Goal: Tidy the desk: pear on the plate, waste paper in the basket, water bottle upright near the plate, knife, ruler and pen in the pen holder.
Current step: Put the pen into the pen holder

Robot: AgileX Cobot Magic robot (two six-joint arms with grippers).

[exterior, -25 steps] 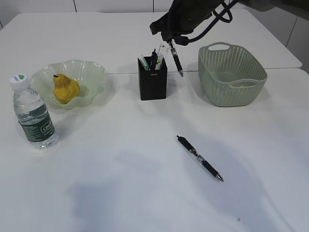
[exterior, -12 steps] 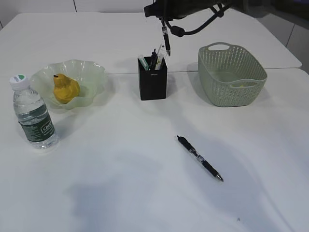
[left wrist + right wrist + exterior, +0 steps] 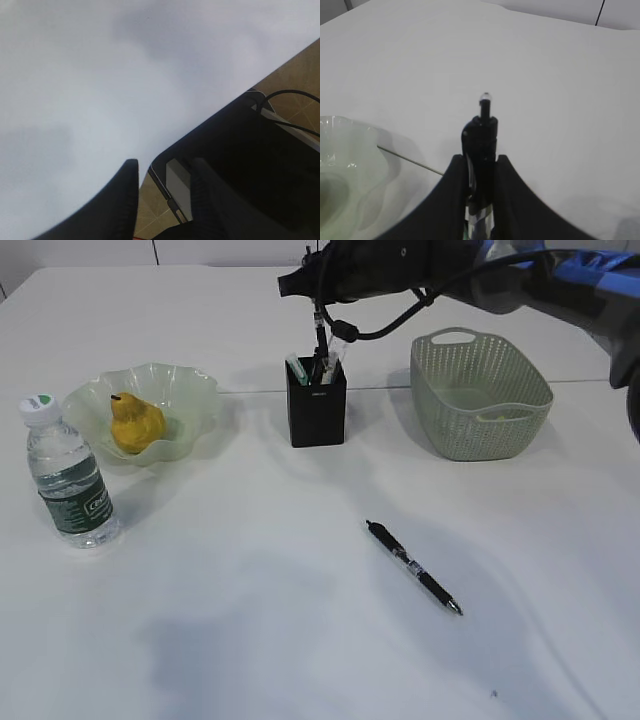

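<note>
Pens number two outside the holder's own load: one black click pen [image 3: 413, 567] is lying flat on the white table [image 3: 250, 620], well apart from everything, and a second black pen [image 3: 481, 150] is hanging upright in the right arm's jaws [image 3: 480, 200], which are clamping on its barrel directly above the square black pen holder [image 3: 317, 403]. Its lower end is reaching the holder's mouth among the items already standing there; how many those are I cannot tell. A small pale mark is showing on the holder's front, too small to read.

One yellow pear [image 3: 135, 422] is sitting in one wavy-edged translucent green glass plate [image 3: 190, 390]. One clear plastic water bottle [image 3: 68, 475] with a white cap is standing upright just beside the plate; its dark green label is carrying white lettering that is too blurred to read. One pale green plastic slotted basket [image 3: 478, 390] is sitting to the right of the holder.

The left arm's jaws [image 3: 160, 197] are standing apart, holding nothing, over bare table at its edge.
</note>
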